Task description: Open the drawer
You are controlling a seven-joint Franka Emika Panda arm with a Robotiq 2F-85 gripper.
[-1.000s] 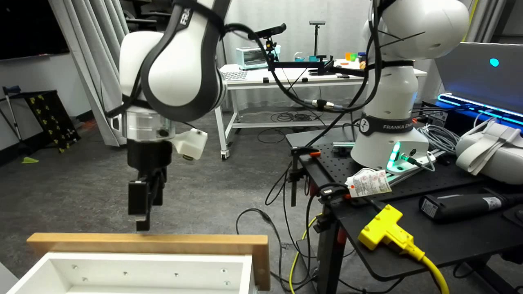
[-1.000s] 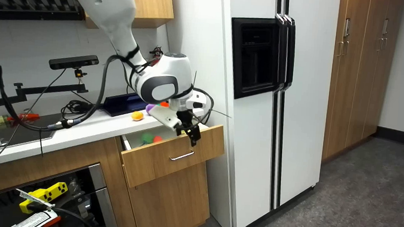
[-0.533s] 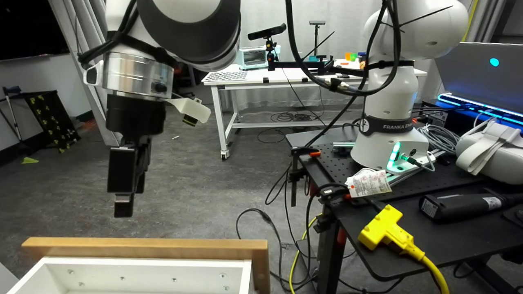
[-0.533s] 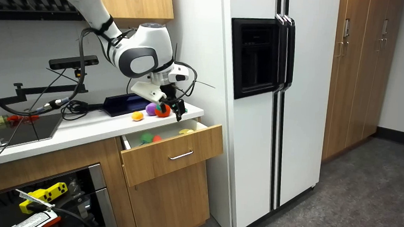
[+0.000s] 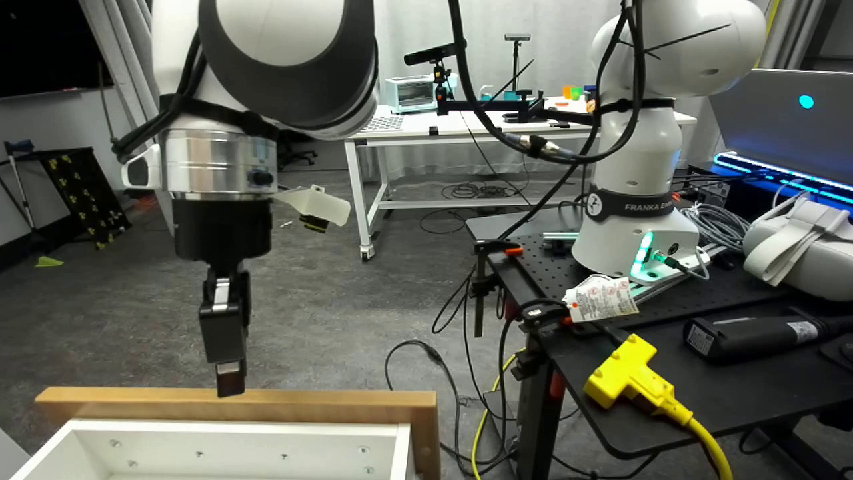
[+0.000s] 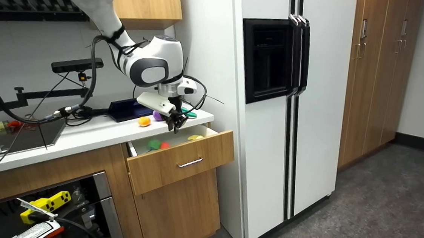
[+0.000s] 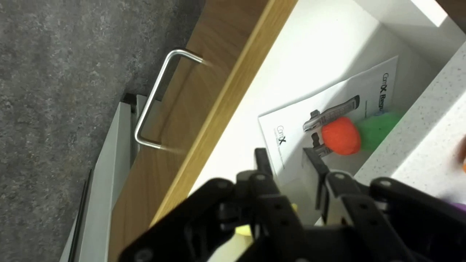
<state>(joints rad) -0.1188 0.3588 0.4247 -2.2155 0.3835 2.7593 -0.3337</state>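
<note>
Your gripper [image 7: 285, 154] hangs over the drawer [image 6: 170, 170], its fingers [image 7: 263, 160] spread with a gap between them. The drawer stands pulled out below the white tabletop [image 6: 97, 132], beside the refrigerator [image 6: 264, 157]; inside it, you see a red object [image 7: 341, 135] on printed paper [image 7: 289, 122], just beside a green object [image 7: 376, 131].

In an exterior view, the drawer [image 6: 177, 169] projected from beneath the desk [image 6: 97, 131] near the centre of the frame, with the refrigerator [image 6: 265, 165] to its right and cabinets [image 6: 385, 83] at the far right. A tray [image 6: 125, 110] lay on the desk to the upper left of the drawer; a cooktop [image 6: 24, 146] occupied the left edge. In the wrist view, the handle [image 7: 151, 96] lay left of centre on the drawer's front, and the fingers [image 7: 262, 162] at lower centre, before the drawer's interior. Inside, right of centre, an object [image 7: 341, 135] rested on a leaflet [image 7: 320, 105].
</note>
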